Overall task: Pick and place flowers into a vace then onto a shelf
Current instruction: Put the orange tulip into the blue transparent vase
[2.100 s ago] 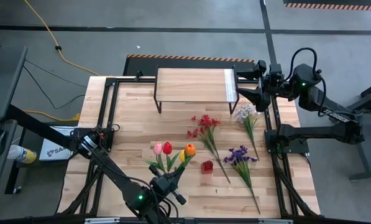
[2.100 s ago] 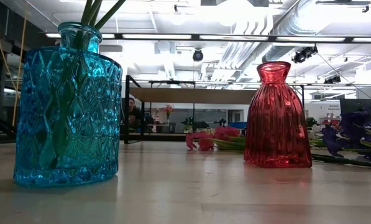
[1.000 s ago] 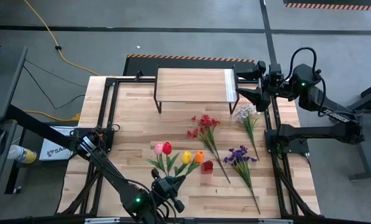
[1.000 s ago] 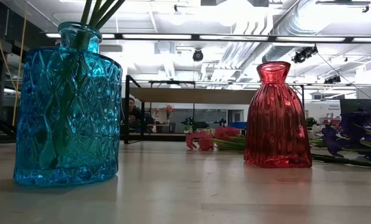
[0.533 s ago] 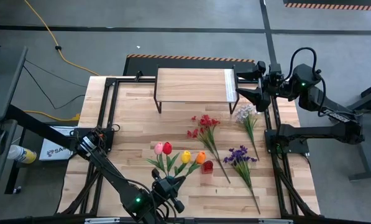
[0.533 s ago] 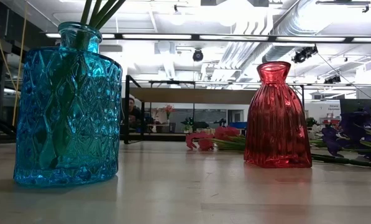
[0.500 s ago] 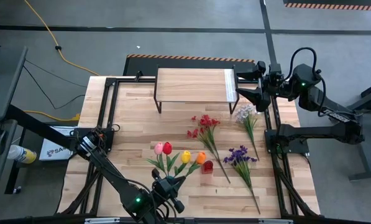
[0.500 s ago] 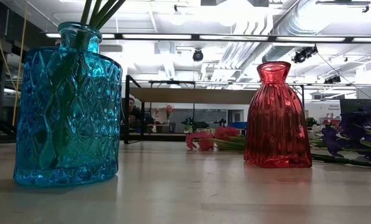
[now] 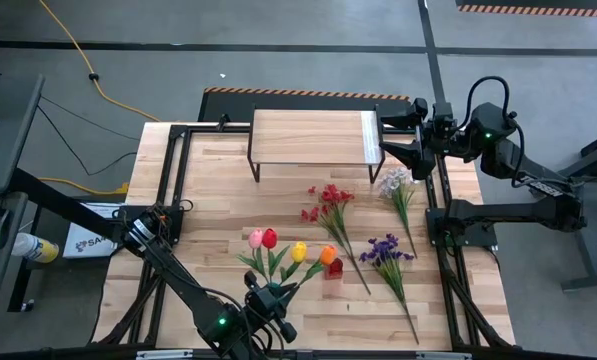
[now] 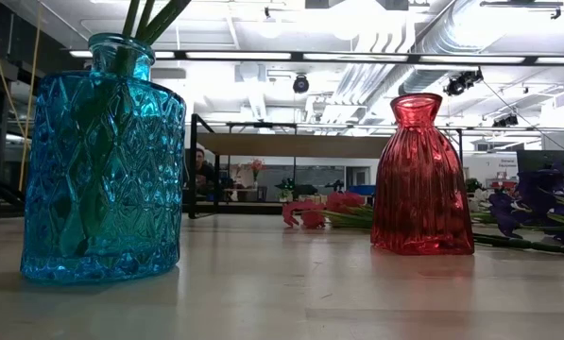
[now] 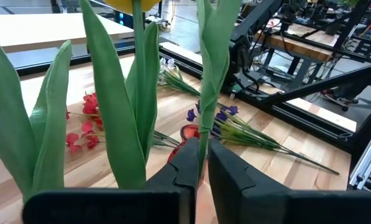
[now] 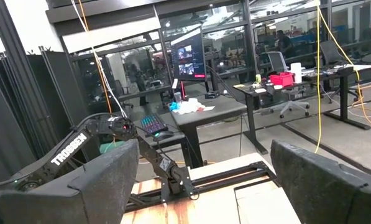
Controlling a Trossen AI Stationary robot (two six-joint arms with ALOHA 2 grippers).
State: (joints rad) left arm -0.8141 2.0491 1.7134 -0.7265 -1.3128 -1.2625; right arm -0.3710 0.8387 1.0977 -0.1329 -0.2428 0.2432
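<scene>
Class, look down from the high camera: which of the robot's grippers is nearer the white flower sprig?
Right. The right gripper sits at the table's far edge beside the white sprig; the left gripper is at the near edge, among the tulips.

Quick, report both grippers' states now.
Left gripper: just opening around a green flower stem, at the table's near edge.
Right gripper: open, holding nothing, parked beside the shelf.

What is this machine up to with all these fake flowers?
The left gripper, near the table's front edge, is just opening around a tulip stem standing in the blue vase. The red vase stands beside it. Red, white and purple sprigs lie on the table, and the shelf holds nothing. The right gripper waits open by the shelf.
</scene>
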